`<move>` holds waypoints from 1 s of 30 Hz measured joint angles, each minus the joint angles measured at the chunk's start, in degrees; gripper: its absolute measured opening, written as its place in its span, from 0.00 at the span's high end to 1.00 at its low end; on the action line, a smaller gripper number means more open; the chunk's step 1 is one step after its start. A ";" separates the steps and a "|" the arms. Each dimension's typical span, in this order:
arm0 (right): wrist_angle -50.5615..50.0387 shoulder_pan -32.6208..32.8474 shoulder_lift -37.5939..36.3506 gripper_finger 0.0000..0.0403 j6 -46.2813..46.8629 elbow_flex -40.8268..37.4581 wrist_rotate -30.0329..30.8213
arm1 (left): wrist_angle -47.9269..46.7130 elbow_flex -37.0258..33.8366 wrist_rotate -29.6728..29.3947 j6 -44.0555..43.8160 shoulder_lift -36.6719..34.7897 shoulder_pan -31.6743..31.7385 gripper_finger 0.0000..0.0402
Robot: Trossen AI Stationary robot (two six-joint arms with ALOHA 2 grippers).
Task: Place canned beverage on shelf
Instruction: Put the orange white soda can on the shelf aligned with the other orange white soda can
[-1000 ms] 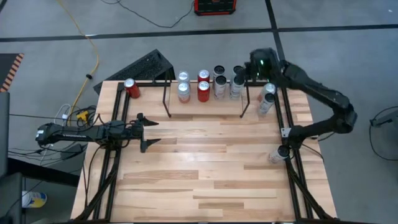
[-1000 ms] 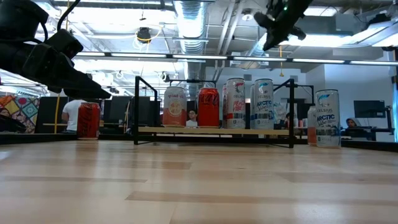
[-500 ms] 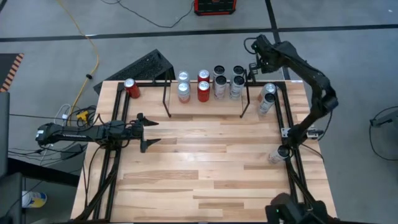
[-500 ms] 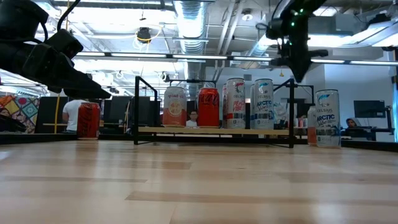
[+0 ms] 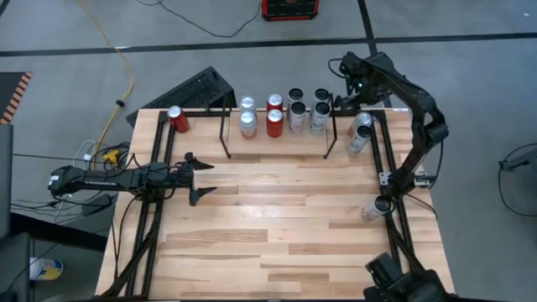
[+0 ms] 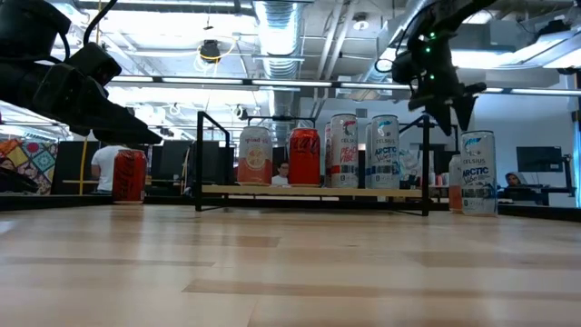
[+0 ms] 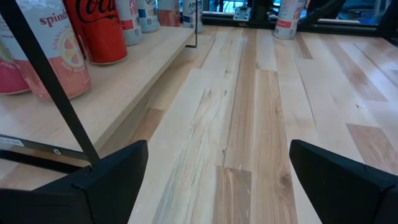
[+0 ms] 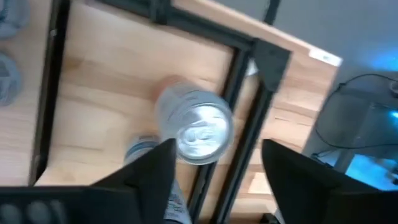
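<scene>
The right gripper [image 8: 214, 168], fingers parted and empty, hovered above a blurred silver can [image 8: 198, 129]; the left gripper [image 7: 217, 168] waited wide open over the wooden table [image 5: 277, 226].

**Arm hardware, visual notes**

Both arms were matte black, built from slim tubular links with bulkier rounded joint housings. Left arm [image 5: 109, 178] had thin black cabling along its links and a pale fitting at the base end. Left end effector [image 5: 198, 179] had two flat, angular black fingers [image 7: 106, 180] with plain faces, no visible markings. Right arm [image 5: 419, 117] looked the same build; a green indicator light glowed near the right end effector [image 6: 443, 91]. Its fingers [image 8: 152, 171] were also flat, dark and unmarked.
</scene>
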 joint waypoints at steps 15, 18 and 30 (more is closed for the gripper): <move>10.64 -3.46 0.58 0.14 -1.89 -7.97 -7.53 | 0.00 0.01 0.00 0.00 0.00 0.00 0.06; 11.02 -3.89 0.48 0.15 -2.02 -7.98 -7.45 | 0.00 0.01 0.00 0.00 -0.01 0.02 0.06; 9.39 -2.98 0.71 0.17 -3.13 -8.98 -8.02 | 0.00 0.01 0.00 0.00 0.01 0.01 0.06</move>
